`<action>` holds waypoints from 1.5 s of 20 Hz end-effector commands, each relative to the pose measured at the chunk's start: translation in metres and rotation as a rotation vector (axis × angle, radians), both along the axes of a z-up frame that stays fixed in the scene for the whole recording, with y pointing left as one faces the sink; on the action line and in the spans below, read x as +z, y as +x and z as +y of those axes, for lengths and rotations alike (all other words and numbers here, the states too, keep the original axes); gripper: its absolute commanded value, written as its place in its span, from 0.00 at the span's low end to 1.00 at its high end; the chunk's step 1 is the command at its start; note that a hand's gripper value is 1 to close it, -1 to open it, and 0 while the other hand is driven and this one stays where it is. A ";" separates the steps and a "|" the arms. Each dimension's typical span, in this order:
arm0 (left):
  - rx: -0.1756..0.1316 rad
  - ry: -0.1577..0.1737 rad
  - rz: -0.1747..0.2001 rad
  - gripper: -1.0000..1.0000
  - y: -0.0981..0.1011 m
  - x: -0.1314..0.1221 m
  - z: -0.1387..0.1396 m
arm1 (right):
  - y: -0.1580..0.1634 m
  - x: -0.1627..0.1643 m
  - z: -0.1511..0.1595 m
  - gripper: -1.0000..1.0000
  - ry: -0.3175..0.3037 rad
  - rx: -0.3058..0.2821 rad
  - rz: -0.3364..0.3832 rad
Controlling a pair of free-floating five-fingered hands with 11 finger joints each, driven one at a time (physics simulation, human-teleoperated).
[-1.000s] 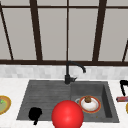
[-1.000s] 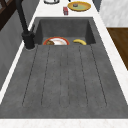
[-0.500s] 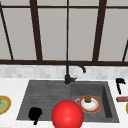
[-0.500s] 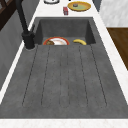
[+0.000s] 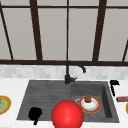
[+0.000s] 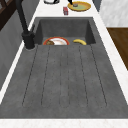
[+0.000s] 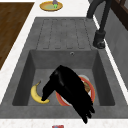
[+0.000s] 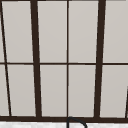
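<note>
Front view shows my right hand [image 5: 114, 85] in the air above the sink's [image 5: 107, 110] right rim, near a small red item [image 5: 122, 99] on the tabletop [image 5: 12, 86]; its fingers look straight and relaxed, holding nothing. My left hand [image 5: 35, 113] hangs over the draining board, and I cannot tell how its fingers stand. Down in the basin, a red-rimmed plate [image 5: 90, 104] carries a brown lump, and the left side view shows a banana [image 6: 79, 42] just beside that plate.
</note>
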State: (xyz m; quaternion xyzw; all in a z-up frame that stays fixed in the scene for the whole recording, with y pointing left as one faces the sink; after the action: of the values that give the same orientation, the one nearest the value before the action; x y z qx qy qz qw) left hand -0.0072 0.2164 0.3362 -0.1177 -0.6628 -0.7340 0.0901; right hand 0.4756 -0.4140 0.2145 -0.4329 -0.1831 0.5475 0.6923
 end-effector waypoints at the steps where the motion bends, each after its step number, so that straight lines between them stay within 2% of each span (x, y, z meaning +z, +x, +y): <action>1: 0.000 0.000 0.000 0.50 0.000 0.000 0.000 | -0.006 -0.003 0.020 0.00 0.033 0.038 -0.024; 10: 0.000 0.000 0.000 0.50 0.000 0.000 0.000 | -0.016 -0.004 0.062 0.00 0.099 0.095 -0.002; 14: 0.000 0.000 0.000 0.50 0.000 0.000 0.000 | -0.019 -0.004 0.080 0.00 0.126 0.128 -0.023; 18: 0.000 0.000 0.000 0.50 0.000 0.000 0.000 | -0.028 -0.013 0.101 0.00 0.121 0.171 -0.017; 27: 0.000 0.000 0.000 0.50 0.000 0.000 0.000 | -0.047 -0.031 0.148 0.00 0.162 0.219 -0.039; 30: 0.000 0.000 0.000 0.50 0.000 0.000 0.000 | -0.058 -0.035 0.165 0.00 0.161 0.218 -0.048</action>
State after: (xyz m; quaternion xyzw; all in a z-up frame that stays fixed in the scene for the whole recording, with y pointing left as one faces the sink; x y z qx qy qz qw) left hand -0.0072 0.2164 0.3362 -0.1177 -0.6628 -0.7340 0.0901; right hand 0.4272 -0.2647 0.1839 -0.3651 -0.2756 0.5840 0.6706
